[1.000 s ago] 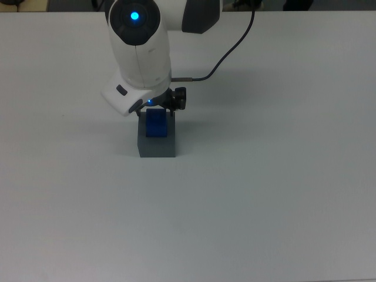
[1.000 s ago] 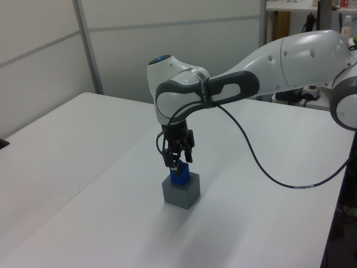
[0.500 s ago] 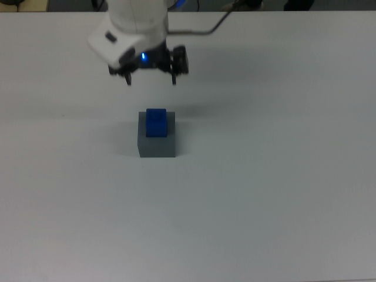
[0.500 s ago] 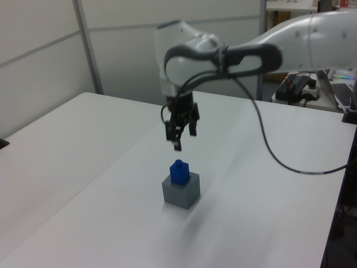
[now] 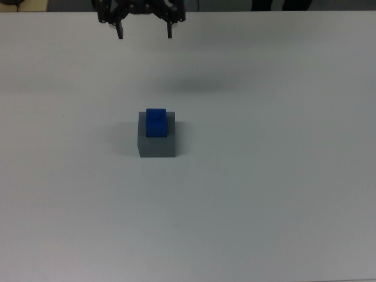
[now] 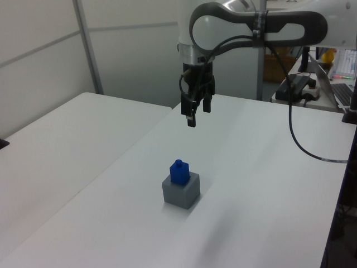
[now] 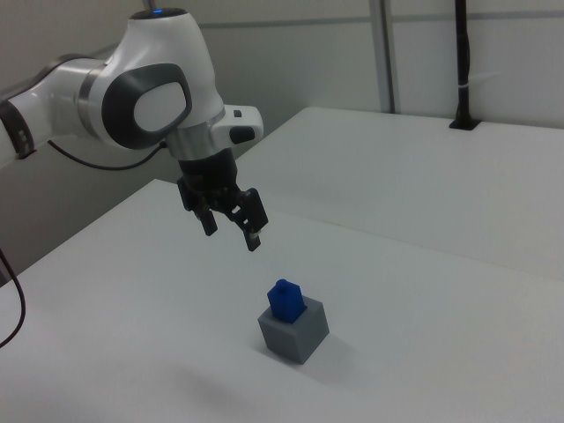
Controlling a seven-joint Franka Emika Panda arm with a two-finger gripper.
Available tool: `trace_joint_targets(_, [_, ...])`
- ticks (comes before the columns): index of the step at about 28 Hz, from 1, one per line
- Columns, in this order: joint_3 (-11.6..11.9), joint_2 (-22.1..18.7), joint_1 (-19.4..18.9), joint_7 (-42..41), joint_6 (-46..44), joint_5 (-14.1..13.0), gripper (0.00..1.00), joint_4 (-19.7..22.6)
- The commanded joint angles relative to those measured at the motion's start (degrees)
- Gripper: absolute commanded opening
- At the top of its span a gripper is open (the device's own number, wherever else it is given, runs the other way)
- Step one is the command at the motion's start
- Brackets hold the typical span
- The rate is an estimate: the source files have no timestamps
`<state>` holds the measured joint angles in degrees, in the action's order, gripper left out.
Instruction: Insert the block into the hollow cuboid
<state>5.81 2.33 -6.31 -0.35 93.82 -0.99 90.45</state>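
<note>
The small bright blue rectangular block (image 5: pixel 156 123) is standing upright in the square recess of the matte grey box-shaped hollow cuboid (image 5: pixel 157 145), its upper part sticking out, on the white tabletop (image 5: pixel 270 176). The black two-finger tool (image 7: pixel 229 225) is hanging released, empty, well above them.

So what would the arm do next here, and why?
Probably nothing more than back away and stop: the block already stands in the hollow cuboid, its top poking out, and the gripper hangs open and empty well above them.
</note>
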Motion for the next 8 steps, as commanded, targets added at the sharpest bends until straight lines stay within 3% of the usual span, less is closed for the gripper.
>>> trace_joint_targets(1, [-0.01,-1.62,-0.19,0.79,0.4,1.07,1.0,2.01])
trace_joint_targets(8, [0.52,-1.62,-0.19,0.44,0.49,1.07,1.0,2.01])
